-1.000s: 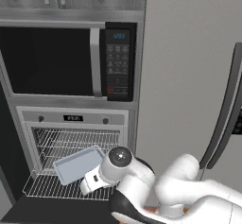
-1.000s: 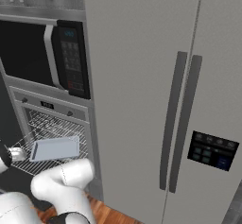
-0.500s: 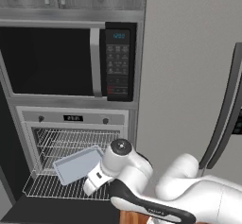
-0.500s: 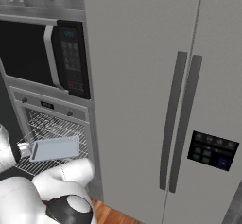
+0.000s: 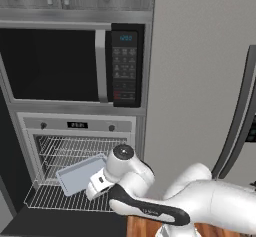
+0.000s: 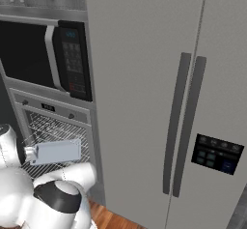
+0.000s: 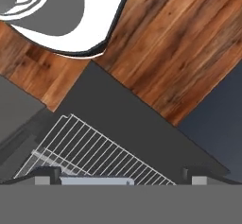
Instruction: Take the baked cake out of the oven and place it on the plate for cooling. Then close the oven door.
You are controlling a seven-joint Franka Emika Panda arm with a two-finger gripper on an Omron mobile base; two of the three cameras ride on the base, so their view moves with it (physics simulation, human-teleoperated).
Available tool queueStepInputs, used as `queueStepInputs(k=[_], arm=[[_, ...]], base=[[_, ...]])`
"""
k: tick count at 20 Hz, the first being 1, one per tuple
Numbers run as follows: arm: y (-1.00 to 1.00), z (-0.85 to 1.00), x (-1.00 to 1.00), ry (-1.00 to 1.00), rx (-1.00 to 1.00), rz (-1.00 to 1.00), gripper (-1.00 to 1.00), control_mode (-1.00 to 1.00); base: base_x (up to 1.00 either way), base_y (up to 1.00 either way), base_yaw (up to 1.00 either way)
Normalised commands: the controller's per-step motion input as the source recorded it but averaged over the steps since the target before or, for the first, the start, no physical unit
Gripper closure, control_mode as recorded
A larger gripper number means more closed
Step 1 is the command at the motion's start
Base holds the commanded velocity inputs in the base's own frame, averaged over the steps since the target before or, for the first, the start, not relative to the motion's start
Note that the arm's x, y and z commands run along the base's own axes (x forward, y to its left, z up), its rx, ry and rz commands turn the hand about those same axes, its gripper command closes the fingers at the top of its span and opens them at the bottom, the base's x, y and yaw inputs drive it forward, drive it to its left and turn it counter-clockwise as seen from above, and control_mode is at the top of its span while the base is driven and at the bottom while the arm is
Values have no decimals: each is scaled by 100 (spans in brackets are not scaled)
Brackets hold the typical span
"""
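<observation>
Claw spread wide at grey flat tray, tilted on pulled-out wire rack, oven door down

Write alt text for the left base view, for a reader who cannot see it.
A white robot arm reaches toward the open oven, where a flat grey tray sits tilted on a pulled-out wire rack. A black microwave is above the oven; a grey fridge stands to the right.
</observation>
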Motion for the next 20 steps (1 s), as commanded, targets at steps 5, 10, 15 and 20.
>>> queueStepInputs(k=[5,10,15,20], arm=[[26,-13,7,28,5,-12,-100,-100],[19,-31,14,22,3,-10,-100,-100],[23,-39,-1,1,-3,-7,-100,-100],[10,-31,2,0,-1,-12,-100,-100]], base=[[0,0,0],[0,0,0],[0,0,0],[0,0,0]])
